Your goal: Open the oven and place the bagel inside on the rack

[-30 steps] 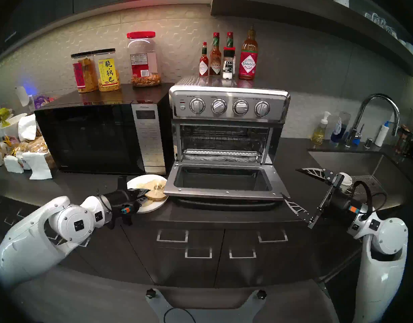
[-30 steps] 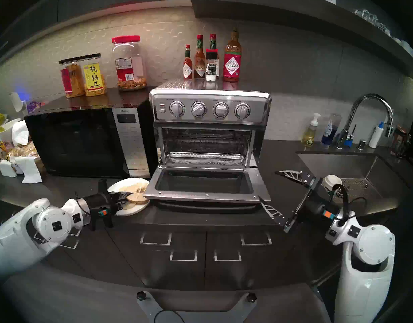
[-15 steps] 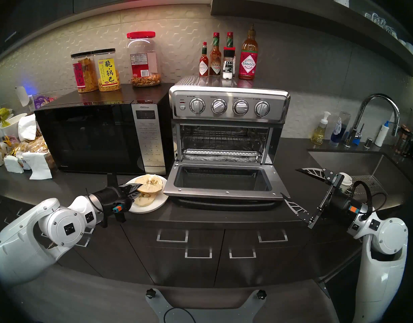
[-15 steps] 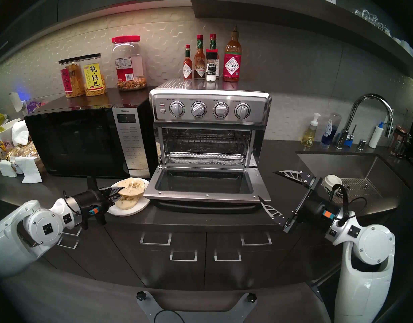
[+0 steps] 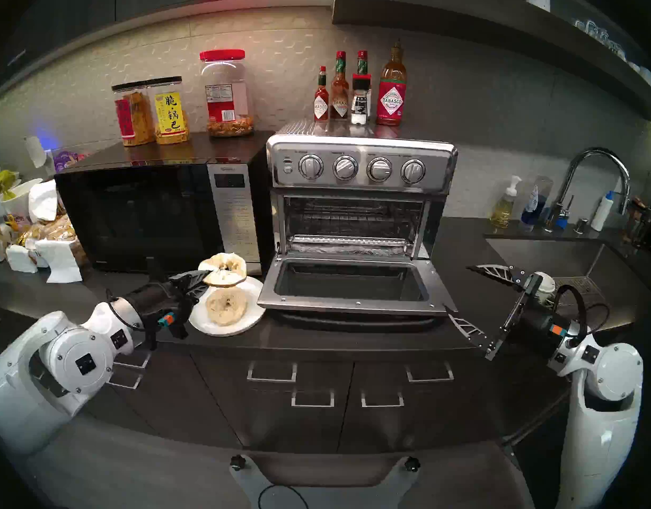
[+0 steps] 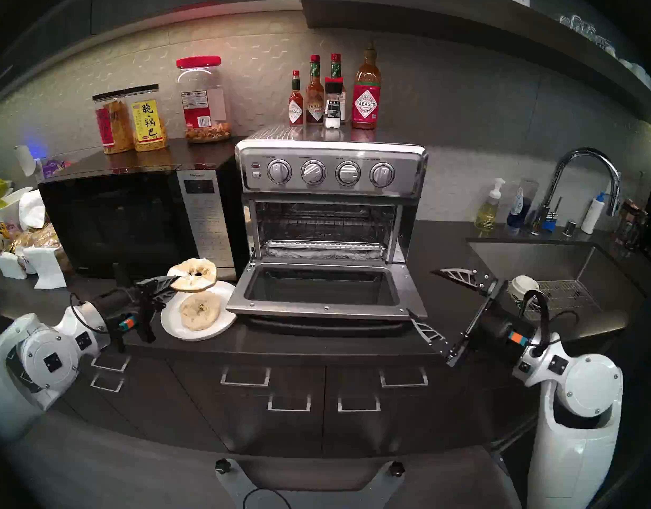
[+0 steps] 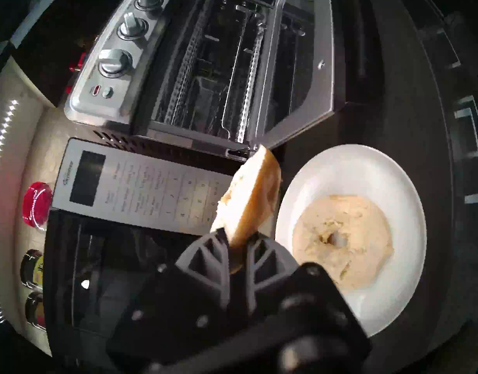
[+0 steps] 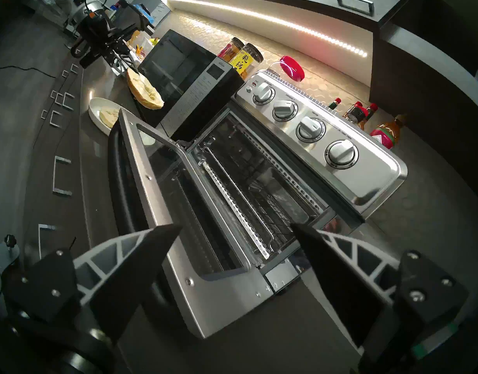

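Steel oven (image 5: 360, 166) open already; left gripper (image 5: 203, 278) pinched on one bagel half (image 5: 224, 270), lifted above plate (image 5: 243, 322); other half (image 5: 226, 306) below; rack (image 5: 349, 218) ahead-right, unloaded; right gripper (image 5: 460, 295) wide, empty

From my seat the oven (image 6: 331, 218) sits dead centre with its door (image 6: 322, 289) dropped flat toward me, and the wire rack (image 6: 324, 225) inside is bare. Just left of that door there's a white plate (image 6: 171, 322) with one bagel half (image 6: 200, 311) lying on it, cut face up. My left gripper (image 6: 171, 282) is pinched on the other bagel half (image 6: 194, 273), which hangs in the air above the plate's far edge, tilted a bit, in front of the microwave (image 6: 133, 221) that stands left of the oven. My right gripper (image 6: 432, 302) hovers off the door's right corner, fingers spread wide with nothing between them.
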You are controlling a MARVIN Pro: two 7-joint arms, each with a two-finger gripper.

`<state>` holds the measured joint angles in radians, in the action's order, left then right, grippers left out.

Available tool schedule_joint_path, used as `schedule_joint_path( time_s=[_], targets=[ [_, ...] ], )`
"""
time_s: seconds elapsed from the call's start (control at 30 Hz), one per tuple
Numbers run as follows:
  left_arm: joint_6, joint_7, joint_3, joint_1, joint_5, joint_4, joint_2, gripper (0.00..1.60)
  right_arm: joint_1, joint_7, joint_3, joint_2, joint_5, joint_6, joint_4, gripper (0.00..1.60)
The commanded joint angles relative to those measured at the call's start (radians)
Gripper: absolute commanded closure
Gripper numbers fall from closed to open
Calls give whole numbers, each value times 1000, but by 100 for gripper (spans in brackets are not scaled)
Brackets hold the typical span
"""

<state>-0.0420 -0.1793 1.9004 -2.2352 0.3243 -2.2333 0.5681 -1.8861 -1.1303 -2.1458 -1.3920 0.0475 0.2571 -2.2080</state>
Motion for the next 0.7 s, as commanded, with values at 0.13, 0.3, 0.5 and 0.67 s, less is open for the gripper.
schedule_joint_path(
  time_s=[0.13,0.3,0.5,0.67],
  targets=[
    [9,33,10,-16,-1,-72,47,160,6,-1,1,1,-10,-2,-12,0],
    [-3,36,-33,36,-11,-67,31,160,6,-1,1,1,-10,-2,-12,0],
    [-14,33,-81,101,-27,-52,16,160,6,-1,2,1,-10,-2,-12,0],
    [-20,34,-115,148,-38,-42,7,160,6,-1,2,1,-9,-2,-12,0]
  ],
)
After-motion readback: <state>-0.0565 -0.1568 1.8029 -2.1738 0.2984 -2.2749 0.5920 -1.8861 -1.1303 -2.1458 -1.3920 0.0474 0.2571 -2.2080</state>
